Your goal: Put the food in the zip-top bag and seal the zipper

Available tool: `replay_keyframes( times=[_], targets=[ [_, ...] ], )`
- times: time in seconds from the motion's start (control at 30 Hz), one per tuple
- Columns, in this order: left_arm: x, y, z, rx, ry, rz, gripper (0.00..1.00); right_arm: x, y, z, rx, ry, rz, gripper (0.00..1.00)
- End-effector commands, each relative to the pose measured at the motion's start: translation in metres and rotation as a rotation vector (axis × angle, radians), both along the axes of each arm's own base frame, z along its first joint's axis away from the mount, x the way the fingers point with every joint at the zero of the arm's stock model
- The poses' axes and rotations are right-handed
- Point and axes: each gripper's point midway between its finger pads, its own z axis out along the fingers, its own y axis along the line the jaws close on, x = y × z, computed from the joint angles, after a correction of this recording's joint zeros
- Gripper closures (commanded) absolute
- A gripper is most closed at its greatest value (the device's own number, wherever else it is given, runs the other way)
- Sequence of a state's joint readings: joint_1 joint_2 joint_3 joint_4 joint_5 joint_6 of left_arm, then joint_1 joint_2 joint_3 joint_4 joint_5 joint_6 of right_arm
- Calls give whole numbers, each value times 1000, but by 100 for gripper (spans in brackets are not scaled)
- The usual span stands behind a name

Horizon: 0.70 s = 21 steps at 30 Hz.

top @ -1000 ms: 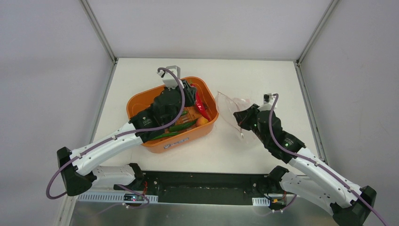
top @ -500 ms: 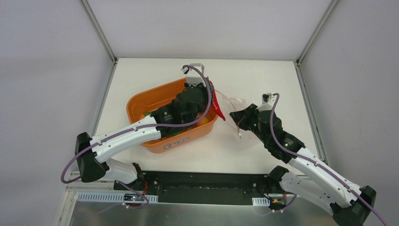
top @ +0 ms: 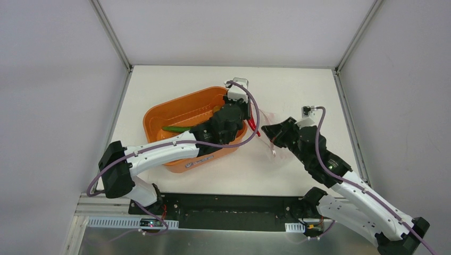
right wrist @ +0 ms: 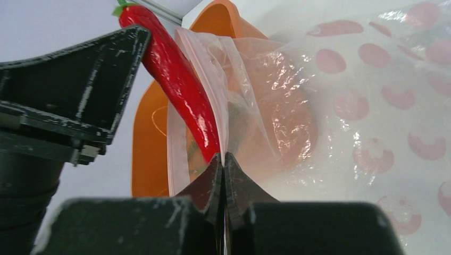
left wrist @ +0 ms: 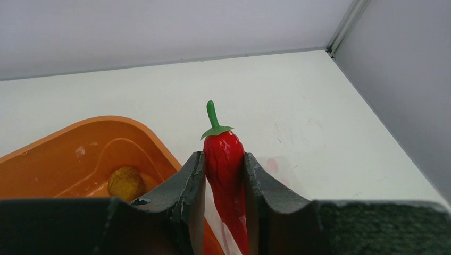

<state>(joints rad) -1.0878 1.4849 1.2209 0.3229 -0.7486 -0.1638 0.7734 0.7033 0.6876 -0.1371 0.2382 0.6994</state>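
My left gripper [left wrist: 224, 159] is shut on the red chili [left wrist: 225, 159], stem up, its tip hanging down past the orange tub's right rim. In the top view the left gripper [top: 248, 120] holds the red chili [top: 251, 127] right next to the zip-top bag [top: 267, 118]. My right gripper [right wrist: 223, 159] is shut on one lip of the zip-top bag [right wrist: 340, 106], holding the mouth up. The red chili [right wrist: 181, 90] points its tip between that lip and the pale pink zipper [right wrist: 175, 159]. A green chili [top: 178, 128] lies in the tub.
The orange tub [top: 159, 114] stands left of centre, with a small round orange piece [left wrist: 125, 182] on its floor. The right arm [top: 330, 164] covers most of the bag from above. White table [top: 298, 85] runs to the enclosure walls.
My left gripper has lifted the red chili out of the tub and carried it right to the bag's mouth. The right gripper has kept its hold on the bag, shifting only slightly.
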Motion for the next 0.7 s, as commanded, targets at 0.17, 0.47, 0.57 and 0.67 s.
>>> replay_keyframes(
  times=[0.17,0.47,0.57,0.67],
  targets=[
    [-12,-21,26,42,-148,-79,80,-3,-15,48,68,-73,-48,100],
    [-29,-47,15,114,-137,-242,77,3,-25,48,81,-55,-125,100],
    [-33,-49,8,154,-120,-274,75,2,-20,49,116,-44,-109,100],
    [-35,-47,2,177,-111,-283,73,4,-18,47,124,-34,-114,100]
  ],
)
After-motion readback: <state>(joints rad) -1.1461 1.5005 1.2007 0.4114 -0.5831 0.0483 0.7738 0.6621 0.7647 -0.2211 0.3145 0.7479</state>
